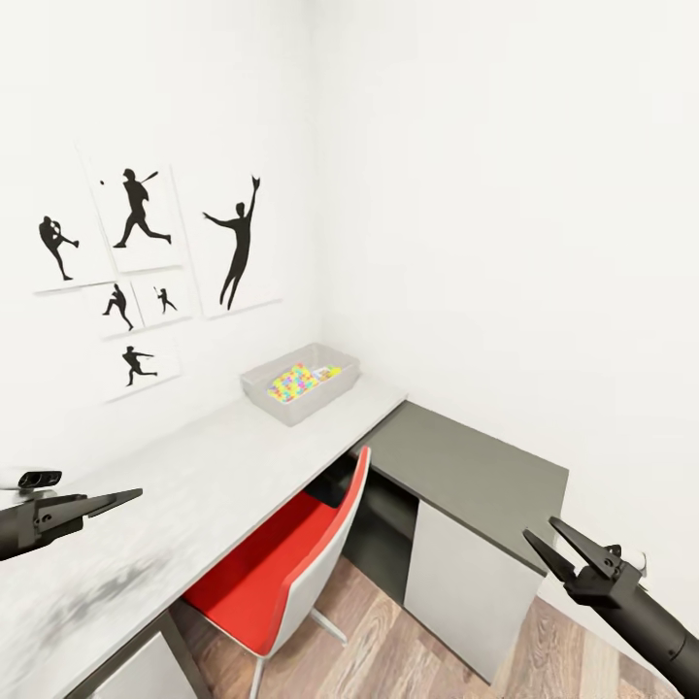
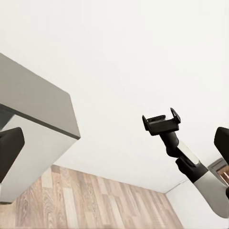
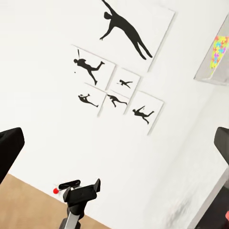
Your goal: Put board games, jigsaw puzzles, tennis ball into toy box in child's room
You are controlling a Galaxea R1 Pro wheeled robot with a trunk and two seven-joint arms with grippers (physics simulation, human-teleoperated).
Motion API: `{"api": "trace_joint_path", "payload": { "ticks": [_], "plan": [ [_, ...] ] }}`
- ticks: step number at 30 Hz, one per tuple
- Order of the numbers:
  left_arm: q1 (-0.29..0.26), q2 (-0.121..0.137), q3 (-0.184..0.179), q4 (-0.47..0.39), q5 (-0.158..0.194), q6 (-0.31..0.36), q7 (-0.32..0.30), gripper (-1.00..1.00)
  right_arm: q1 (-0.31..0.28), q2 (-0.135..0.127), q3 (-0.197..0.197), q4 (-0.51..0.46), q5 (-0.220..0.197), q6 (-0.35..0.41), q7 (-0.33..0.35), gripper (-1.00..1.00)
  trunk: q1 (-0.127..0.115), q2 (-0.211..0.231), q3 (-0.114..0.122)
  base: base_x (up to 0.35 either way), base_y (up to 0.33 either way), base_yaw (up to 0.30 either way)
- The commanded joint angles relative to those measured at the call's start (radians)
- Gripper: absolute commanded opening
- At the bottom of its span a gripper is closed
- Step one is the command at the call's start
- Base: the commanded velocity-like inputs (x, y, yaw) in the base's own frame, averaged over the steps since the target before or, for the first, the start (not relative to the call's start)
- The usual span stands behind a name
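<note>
The light grey toy box (image 1: 260, 388) stands at the far end of the pale grey table (image 1: 194, 485), against the wall. A mosaic jigsaw puzzle (image 1: 294, 382) lies inside it, and the box (image 3: 206, 67) with the puzzle (image 3: 220, 46) also appears in the right wrist view. My left gripper (image 1: 124, 499) hovers open over the table's near left end, far from the box. My right gripper (image 1: 542, 531) hangs open beyond the dark lower top (image 1: 466, 466), above the floor. Both are empty. The board games, the tennis ball and the bed are out of view.
A red-and-white chair (image 1: 282, 573) is tucked under the desk between my arms. Black silhouette sports posters (image 1: 136, 262) hang on the left wall. Wood-plank floor (image 1: 408, 660) lies below the desk's white panel (image 1: 466, 592).
</note>
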Motion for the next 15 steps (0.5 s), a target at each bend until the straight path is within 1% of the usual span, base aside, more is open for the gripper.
{"api": "trace_joint_path", "payload": {
  "ticks": [1, 6, 15],
  "plan": [
    [-0.001, 0.0, 0.0, 0.0, 0.0, 0.011, -0.004, 1.0, 0.0, 0.0, 0.0, 0.0, -0.003, 0.005, -0.001, 1.0, 0.001, -0.002, -0.002, -0.077, 0.003, -0.065],
    [-0.001, 0.0, 0.0, 0.001, 0.0, 0.011, -0.004, 1.0, 0.0, 0.0, 0.0, 0.004, -0.003, 0.005, -0.001, 1.0, 0.001, -0.002, 0.0, -0.068, 0.001, -0.063],
    [0.0, 0.001, 0.0, 0.002, 0.0, 0.011, -0.004, 1.0, 0.0, 0.0, 0.0, 0.005, -0.003, 0.005, -0.001, 1.0, 0.001, -0.002, 0.004, -0.023, 0.002, -0.062]
  ]
}}
